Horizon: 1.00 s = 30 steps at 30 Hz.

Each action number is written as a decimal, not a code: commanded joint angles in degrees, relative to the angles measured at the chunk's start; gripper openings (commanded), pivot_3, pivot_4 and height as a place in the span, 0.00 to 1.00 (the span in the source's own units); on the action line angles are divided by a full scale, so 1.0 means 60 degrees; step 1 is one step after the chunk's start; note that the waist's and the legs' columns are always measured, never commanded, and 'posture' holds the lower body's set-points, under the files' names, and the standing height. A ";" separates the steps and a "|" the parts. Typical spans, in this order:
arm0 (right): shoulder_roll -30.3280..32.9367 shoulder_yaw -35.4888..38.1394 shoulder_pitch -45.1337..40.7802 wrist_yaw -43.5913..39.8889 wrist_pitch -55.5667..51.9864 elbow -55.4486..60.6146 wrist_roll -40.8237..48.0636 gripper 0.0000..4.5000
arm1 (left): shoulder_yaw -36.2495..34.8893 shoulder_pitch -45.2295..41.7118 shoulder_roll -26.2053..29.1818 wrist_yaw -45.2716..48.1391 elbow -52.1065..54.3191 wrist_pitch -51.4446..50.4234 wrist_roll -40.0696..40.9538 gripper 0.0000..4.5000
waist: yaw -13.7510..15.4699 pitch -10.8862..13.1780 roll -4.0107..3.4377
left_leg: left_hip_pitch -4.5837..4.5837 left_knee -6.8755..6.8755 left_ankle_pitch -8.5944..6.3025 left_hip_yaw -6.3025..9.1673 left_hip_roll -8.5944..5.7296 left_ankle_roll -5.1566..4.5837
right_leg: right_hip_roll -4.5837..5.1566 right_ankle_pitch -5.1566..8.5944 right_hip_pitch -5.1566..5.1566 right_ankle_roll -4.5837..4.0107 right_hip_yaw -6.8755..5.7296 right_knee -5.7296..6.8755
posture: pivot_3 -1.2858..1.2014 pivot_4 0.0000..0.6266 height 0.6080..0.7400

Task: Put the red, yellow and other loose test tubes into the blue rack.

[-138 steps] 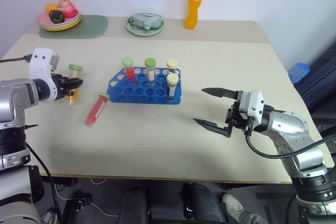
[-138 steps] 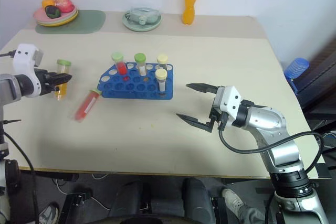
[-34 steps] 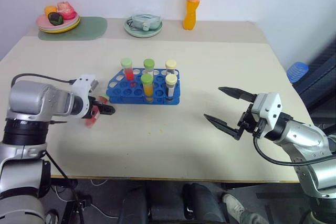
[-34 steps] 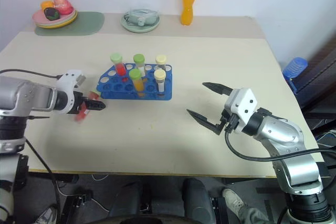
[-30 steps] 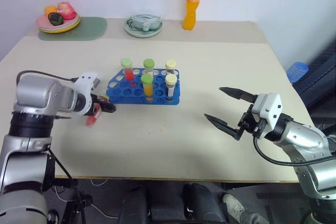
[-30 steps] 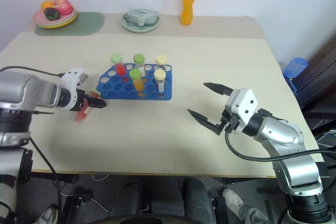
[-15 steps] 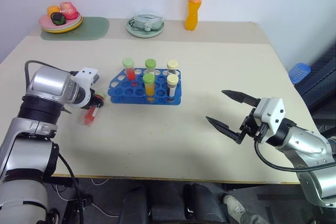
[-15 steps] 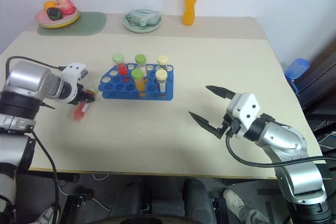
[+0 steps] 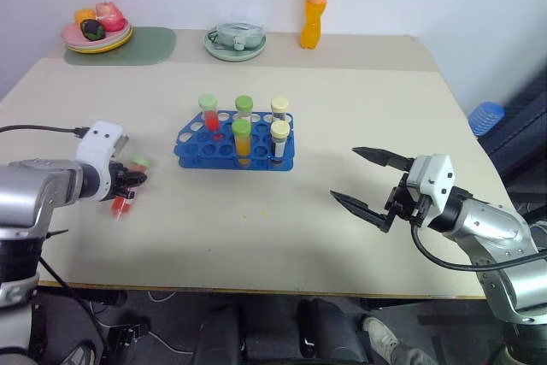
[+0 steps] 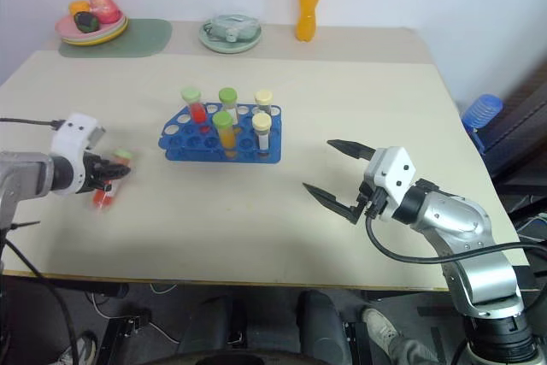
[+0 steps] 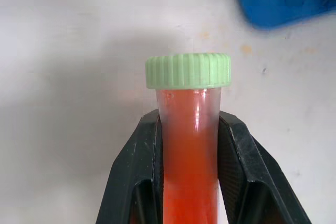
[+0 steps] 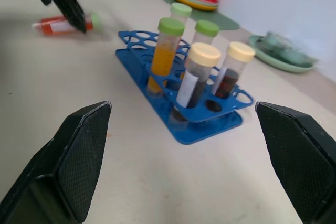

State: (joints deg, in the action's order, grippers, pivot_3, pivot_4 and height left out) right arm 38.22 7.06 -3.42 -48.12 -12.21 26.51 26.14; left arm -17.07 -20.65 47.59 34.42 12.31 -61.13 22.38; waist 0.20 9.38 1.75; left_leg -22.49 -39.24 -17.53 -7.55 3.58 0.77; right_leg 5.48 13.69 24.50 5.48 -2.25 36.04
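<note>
The blue rack [image 9: 192,140] stands mid-table with several capped tubes upright in it, among them a yellow tube [image 9: 241,139] and a red one [image 9: 208,114]. Left of the rack, my left gripper [image 9: 128,182] is shut on a red test tube [image 11: 189,145] with a green cap [image 11: 188,71]. The tube hangs tilted just above the table, its cap end poking out past the fingers. My right gripper [image 9: 344,173] hovers open over the right side of the table, well apart from the rack, with nothing between its fingers.
Along the far edge stand a plate of fruit [image 9: 96,33] on a green mat [image 9: 137,45], a pale green dish [image 9: 234,40] and an orange drink bottle [image 9: 314,2]. A blue object [image 9: 485,114] lies beyond the table's right edge.
My left gripper has shut on the red tube where it lay, lifted it off the table and drawn it left, away from the rack. The right gripper has shifted a little.
</note>
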 commanded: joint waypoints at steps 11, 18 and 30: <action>-0.0028 0.0157 -0.0502 -0.0510 0.0435 -0.0406 0.0077 1.00 | -0.0291 0.0400 -0.3077 -0.0337 0.0812 0.7980 -0.0785 0.21 | 0.0076 -0.0012 0.0007 | 0.0009 0.0000 -0.0006 -0.0012 -0.0010 -0.0009 | -0.0002 -0.0016 -0.0011 0.0025 0.0000 -0.0008 | 0.52 0.24 1.00; 0.0058 0.0372 -0.0288 -0.0338 0.0276 -0.0075 0.0050 1.00 | 0.0863 0.0263 -0.4297 -0.1144 -0.1135 1.1193 -0.2241 0.21 | 0.0071 -0.0012 0.0010 | 0.0007 0.0001 -0.0006 -0.0014 -0.0010 -0.0011 | -0.0003 -0.0018 -0.0011 0.0028 -0.0001 -0.0013 | 0.52 0.24 1.00; 0.0453 0.0926 -0.0097 -0.0087 -0.0239 0.0472 0.0237 1.00 | 0.2125 -0.0167 -0.5333 -0.1183 -0.4378 1.4098 -0.2817 0.21 | 0.0072 -0.0017 0.0007 | 0.0008 0.0000 -0.0036 -0.0014 -0.0007 -0.0064 | -0.0002 -0.0019 -0.0011 0.0029 -0.0003 -0.0014 | 0.52 0.24 1.00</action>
State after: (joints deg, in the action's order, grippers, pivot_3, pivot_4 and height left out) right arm 39.99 10.50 -4.21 -49.03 -13.67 26.59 26.21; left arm -4.96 -21.22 15.73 27.11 -12.85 21.73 5.69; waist 0.64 9.28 1.79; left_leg -22.44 -39.24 -17.75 -7.63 3.54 0.38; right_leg 5.46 13.57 24.43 5.65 -2.27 35.94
